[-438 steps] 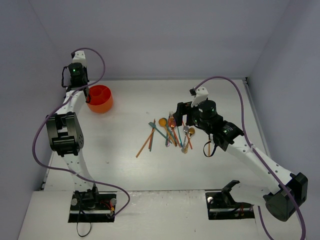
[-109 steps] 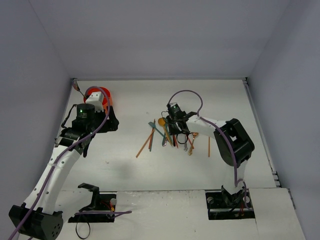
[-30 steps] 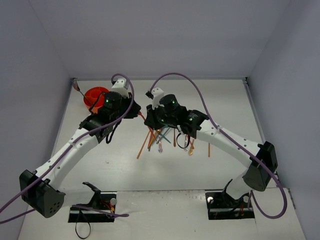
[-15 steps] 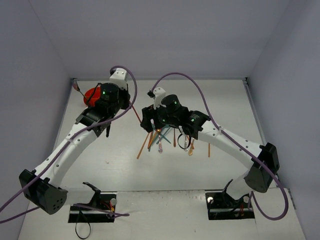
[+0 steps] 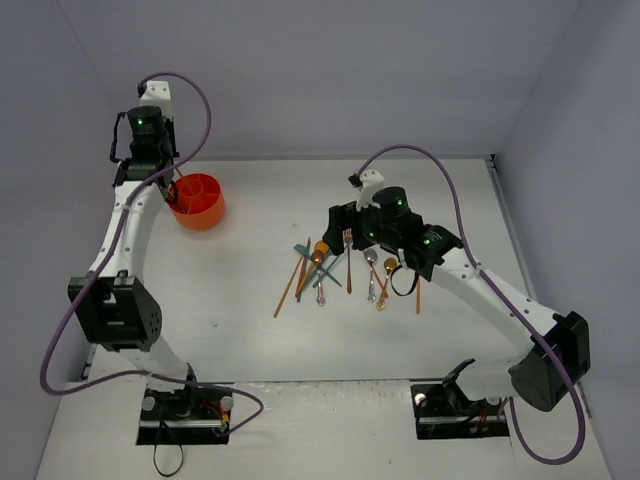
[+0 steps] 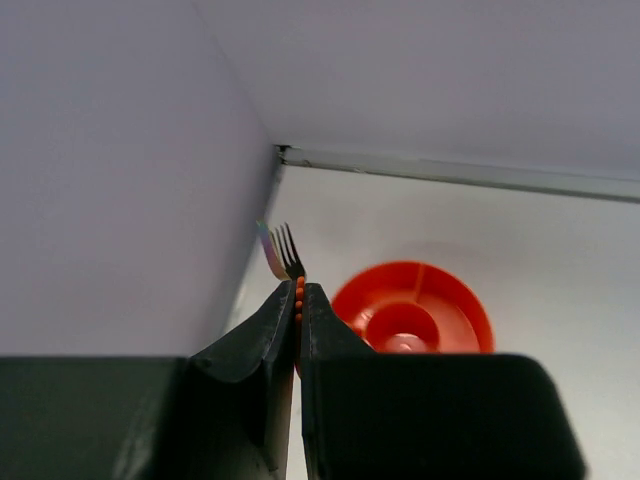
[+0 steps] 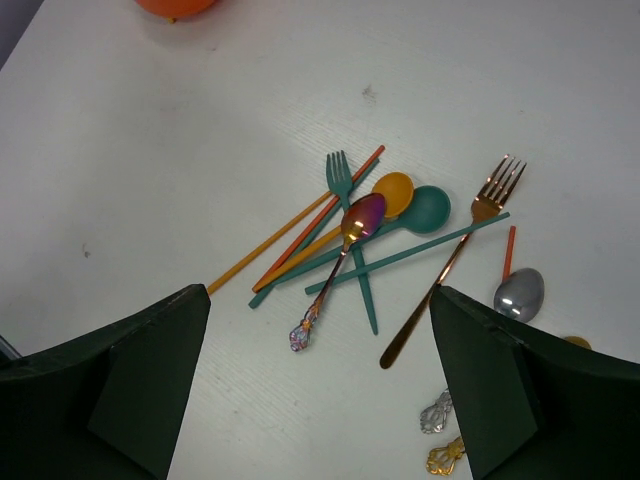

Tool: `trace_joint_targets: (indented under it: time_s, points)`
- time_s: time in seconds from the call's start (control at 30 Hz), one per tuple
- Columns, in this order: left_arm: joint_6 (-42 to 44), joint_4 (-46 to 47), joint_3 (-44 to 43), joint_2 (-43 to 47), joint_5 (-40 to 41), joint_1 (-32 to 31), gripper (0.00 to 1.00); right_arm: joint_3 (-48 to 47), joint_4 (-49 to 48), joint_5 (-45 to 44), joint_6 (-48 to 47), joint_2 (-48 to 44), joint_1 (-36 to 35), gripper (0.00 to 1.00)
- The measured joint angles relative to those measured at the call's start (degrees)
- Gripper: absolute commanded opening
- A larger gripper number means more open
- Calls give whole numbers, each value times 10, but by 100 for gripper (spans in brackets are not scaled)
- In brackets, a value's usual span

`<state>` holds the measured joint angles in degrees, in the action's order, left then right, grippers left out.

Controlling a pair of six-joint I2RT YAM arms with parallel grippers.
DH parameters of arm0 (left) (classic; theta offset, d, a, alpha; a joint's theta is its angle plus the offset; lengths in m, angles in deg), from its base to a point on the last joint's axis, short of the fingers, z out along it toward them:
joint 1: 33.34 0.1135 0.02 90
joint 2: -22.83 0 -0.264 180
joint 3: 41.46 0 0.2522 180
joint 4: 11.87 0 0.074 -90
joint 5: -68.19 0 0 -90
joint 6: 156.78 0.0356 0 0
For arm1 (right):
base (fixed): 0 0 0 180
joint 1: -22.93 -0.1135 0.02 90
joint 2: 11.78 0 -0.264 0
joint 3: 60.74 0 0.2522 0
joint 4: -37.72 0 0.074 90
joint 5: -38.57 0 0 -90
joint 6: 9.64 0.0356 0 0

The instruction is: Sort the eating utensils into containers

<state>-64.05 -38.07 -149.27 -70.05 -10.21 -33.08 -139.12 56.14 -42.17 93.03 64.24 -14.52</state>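
My left gripper [image 6: 298, 286] is shut on a fork [image 6: 288, 244] with an orange beaded handle; its dark tines stick out past the fingertips. Just beyond and to the right stands the round orange-red container [image 6: 455, 300], its inner dividers visible. From above, the left gripper [image 5: 168, 185] hangs at the left rim of the container [image 5: 202, 213]. The other eating utensils [image 5: 330, 268] lie in a loose pile mid-table. My right gripper [image 7: 320, 400] hovers open above them, nothing between its fingers. Below it lie a teal fork [image 7: 341, 172], an iridescent spoon [image 7: 362, 214] and a rose-gold fork [image 7: 490, 195].
The left wall and back corner [image 6: 283, 152] stand close behind the held fork. An iridescent spoon [image 7: 519, 294], orange chopsticks [image 7: 300, 232] and a teal spoon [image 7: 428, 208] cross each other in the pile. A lone orange stick [image 5: 418, 296] lies right of the pile.
Both grippers met over the pile a second ago. The right gripper has opened and pulled back to the right. The left arm has swung far left with the fork, over to the container.
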Motion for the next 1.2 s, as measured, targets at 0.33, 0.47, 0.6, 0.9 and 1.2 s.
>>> trace_joint_targets:
  time_s: [0.33, 0.47, 0.6, 0.9, 1.2]
  points:
    - [50, 29, -112, -163, 22, 54, 0, 17, 6, 2, -13, -6, 22, 90]
    - [57, 36, -114, -204, 27, 65, 0, 25, 8, 3, -14, -6, 34, 91]
    - [57, 38, -114, -232, 31, 67, 0, 29, 11, 6, -14, -6, 44, 91]
    - [47, 45, -101, -248, 33, 67, 28, 29, 11, 7, -14, -1, 48, 90]
    - [31, 47, -80, -233, 35, 67, 59, 28, 11, -19, 6, 31, 48, 80]
